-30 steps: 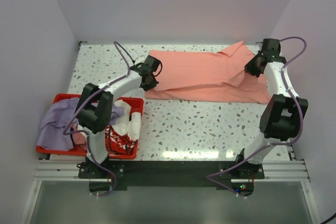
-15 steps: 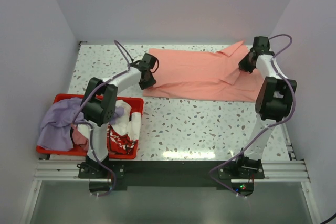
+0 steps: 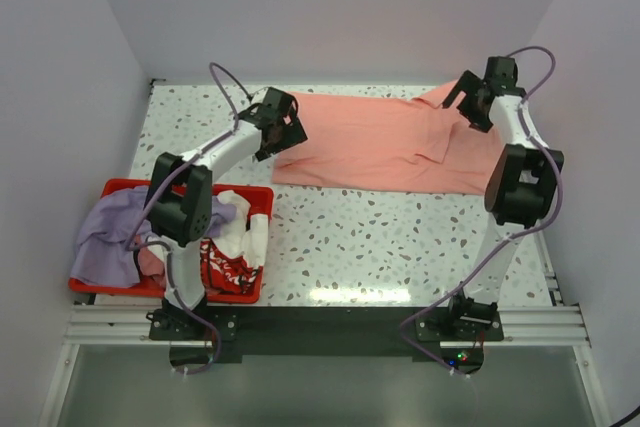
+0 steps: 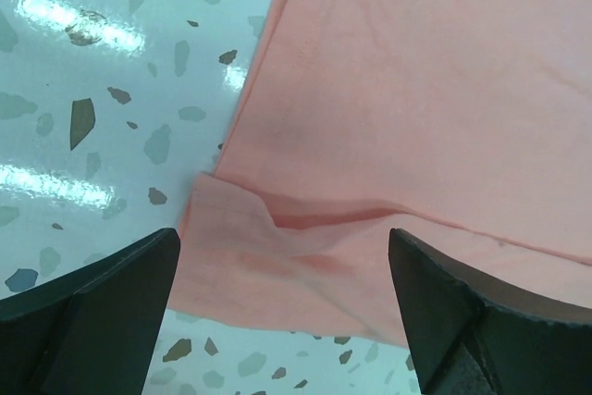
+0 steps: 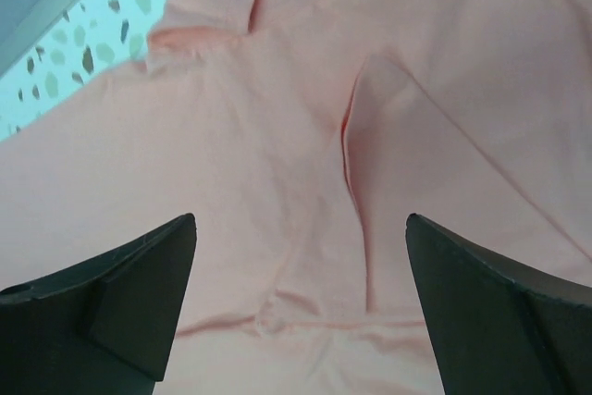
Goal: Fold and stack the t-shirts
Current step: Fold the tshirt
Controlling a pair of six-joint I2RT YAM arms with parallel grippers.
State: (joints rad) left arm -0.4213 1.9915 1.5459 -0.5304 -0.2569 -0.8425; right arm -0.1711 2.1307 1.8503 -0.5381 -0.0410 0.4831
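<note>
The salmon-pink t-shirt [image 3: 390, 142] lies folded lengthwise across the far half of the table. My left gripper [image 3: 283, 127] hovers open over its left end. In the left wrist view the shirt's corner [image 4: 277, 256] lies flat between the spread fingers [image 4: 92, 307], held by nothing. My right gripper [image 3: 470, 107] stands open above the shirt's right end, where a sleeve sticks out. The right wrist view shows creased pink cloth [image 5: 277, 136] below the wide-apart fingers [image 5: 499, 307]. A lavender t-shirt [image 3: 110, 232] and a white one with red print [image 3: 235, 247] sit in the crate.
The red plastic crate [image 3: 120, 187] stands at the near left, with the lavender cloth hanging over its left rim. White walls close in the speckled table [image 3: 400, 237] at the back and on both sides. The arm bases sit on the near rail.
Both grippers went from shut on the pink shirt's ends to open, letting the cloth go. Both arms drew back toward the far wall, and the shirt now lies flat.
</note>
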